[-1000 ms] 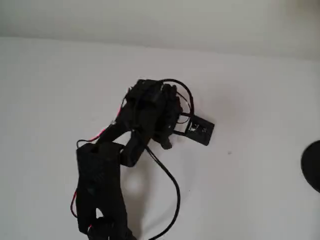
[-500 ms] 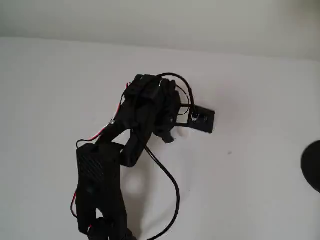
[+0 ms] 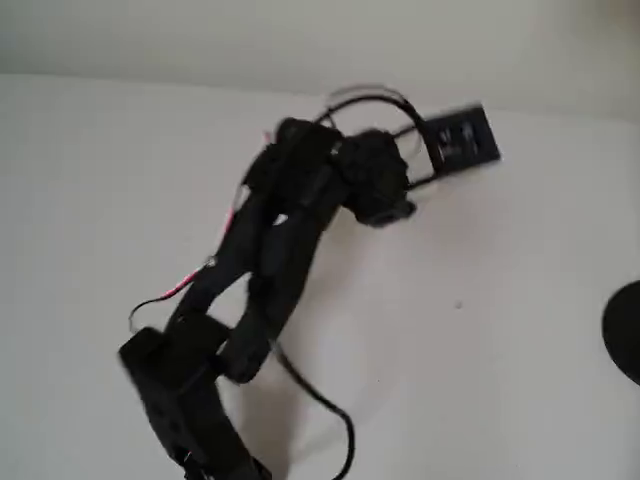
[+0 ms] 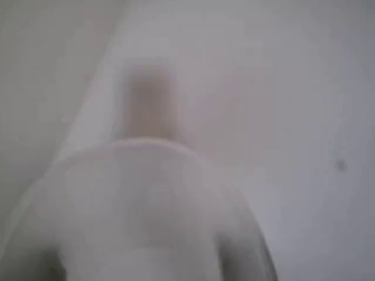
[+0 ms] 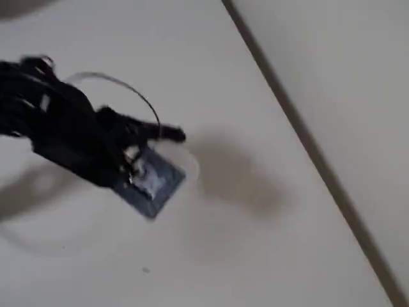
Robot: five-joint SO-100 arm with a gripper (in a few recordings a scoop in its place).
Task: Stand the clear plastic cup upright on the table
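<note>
The clear plastic cup (image 4: 146, 205) looms large and blurred in the lower half of the wrist view, its round rim arching across the middle. In the fixed view the cup (image 5: 185, 161) is a faint whitish shape right at the black fingertips. My black gripper (image 5: 171, 144) looks shut on it, held over the white table (image 5: 268, 256). From overhead, the gripper (image 3: 390, 205) reaches toward the table's (image 3: 500, 390) far side, and the arm hides the cup.
A dark round object (image 3: 625, 335) sits at the right edge of the overhead view. A tiny dark speck (image 3: 458, 305) marks the table to the gripper's lower right. The table's far edge (image 5: 300, 134) meets a wall just beyond the gripper.
The arm has stretched out and swung toward the table's far side, carrying the gripper and its wrist camera up and to the right in the overhead view.
</note>
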